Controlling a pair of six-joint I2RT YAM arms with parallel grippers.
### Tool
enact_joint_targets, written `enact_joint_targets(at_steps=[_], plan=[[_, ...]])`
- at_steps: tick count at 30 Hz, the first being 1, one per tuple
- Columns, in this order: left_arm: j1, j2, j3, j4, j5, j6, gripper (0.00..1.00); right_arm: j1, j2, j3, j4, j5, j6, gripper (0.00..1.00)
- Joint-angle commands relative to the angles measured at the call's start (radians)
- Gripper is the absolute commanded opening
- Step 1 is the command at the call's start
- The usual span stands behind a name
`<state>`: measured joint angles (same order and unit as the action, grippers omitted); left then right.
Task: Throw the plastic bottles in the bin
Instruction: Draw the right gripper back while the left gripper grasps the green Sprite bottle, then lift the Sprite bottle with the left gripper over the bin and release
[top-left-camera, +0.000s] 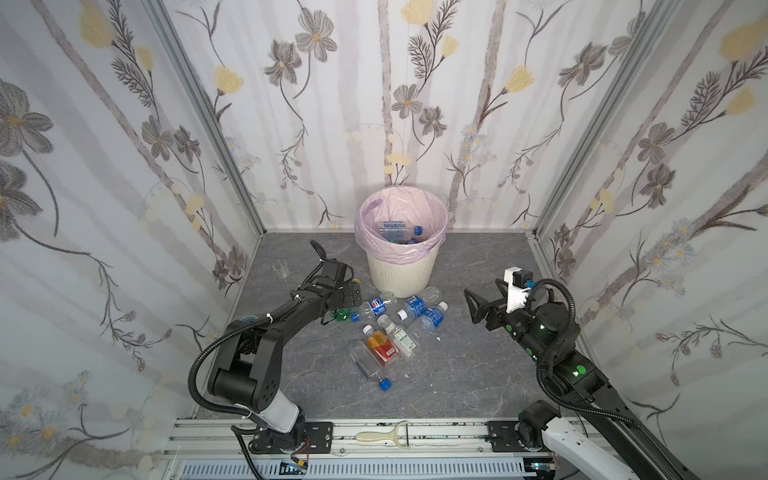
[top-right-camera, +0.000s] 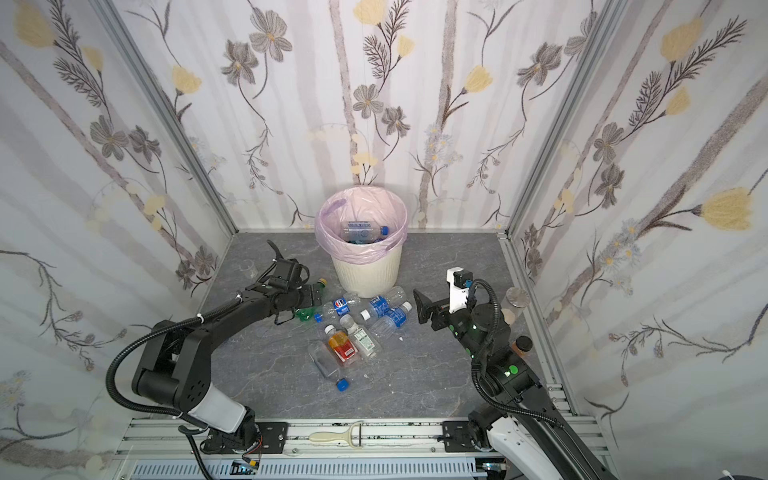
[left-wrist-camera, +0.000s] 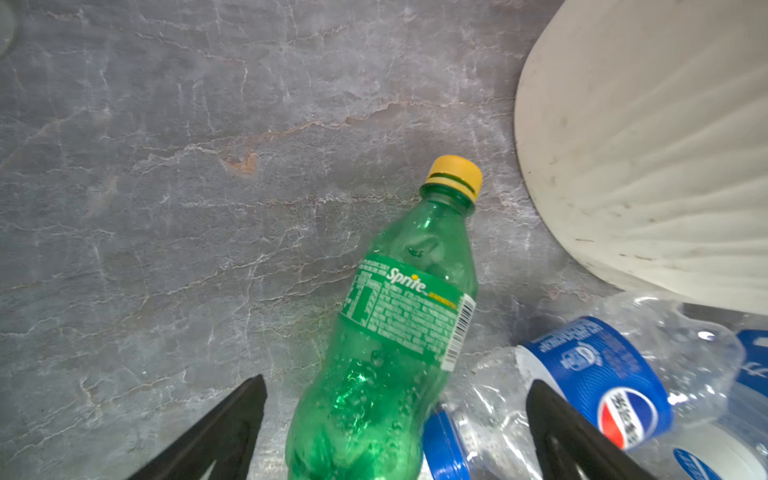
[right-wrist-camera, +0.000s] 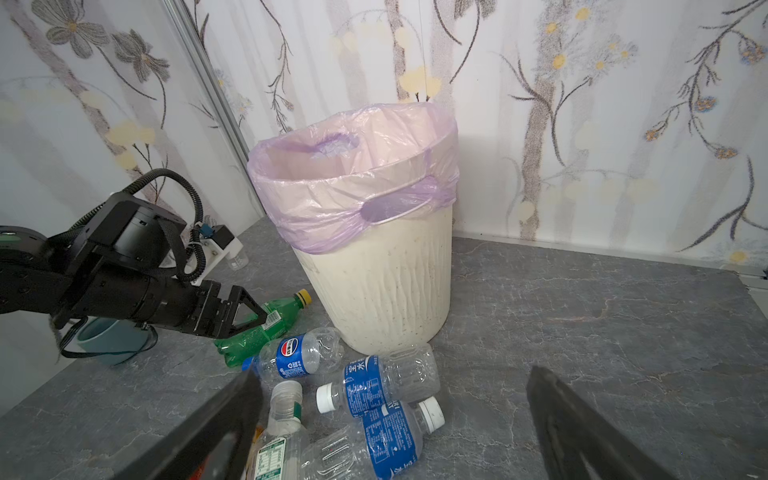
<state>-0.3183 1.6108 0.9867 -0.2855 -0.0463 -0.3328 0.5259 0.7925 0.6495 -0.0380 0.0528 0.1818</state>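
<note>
Pick-up step: left hand (left-wrist-camera: 395, 419), spread, straddles the green bottle (left-wrist-camera: 399, 328) at centre frame; next, pinch and carry to bin (top-left-camera: 401, 249); right hand (right-wrist-camera: 390, 424) spread, empty.

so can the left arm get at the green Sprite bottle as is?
Probably yes. The left gripper is open and straddles the green Sprite bottle. Only the Pepsi bottle crowds one finger.

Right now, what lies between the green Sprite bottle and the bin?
Bare table only: in the left wrist view, grey tabletop separates the green Sprite bottle from the bin. The clear Pepsi bottle lies beside it, not between.
</note>
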Motion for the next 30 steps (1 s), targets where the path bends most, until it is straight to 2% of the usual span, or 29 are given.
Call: enact_joint_targets(at_steps=[1,10,17,24,30], plan=[[-0.003,0.042,0.017,0.023,-0.024,-0.017,0.98,-0.002,-0.005,-0.008,0.03,0.016,0.015,1.0],[-0.023,0.127,0.029,0.04,-0.043,-0.041,0.92,-0.005,-0.007,-0.019,0.036,0.016,0.03,1.0],[-0.028,0.164,0.018,0.061,-0.064,-0.078,0.81,-0.005,-0.006,-0.032,0.044,0.021,0.044,1.0],[-0.03,0.144,-0.011,0.071,-0.11,-0.128,0.67,-0.005,-0.009,-0.034,0.055,0.021,0.048,1.0],[-0.029,0.055,-0.051,0.073,-0.155,-0.14,0.61,-0.005,-0.006,-0.037,0.061,0.024,0.048,0.99]])
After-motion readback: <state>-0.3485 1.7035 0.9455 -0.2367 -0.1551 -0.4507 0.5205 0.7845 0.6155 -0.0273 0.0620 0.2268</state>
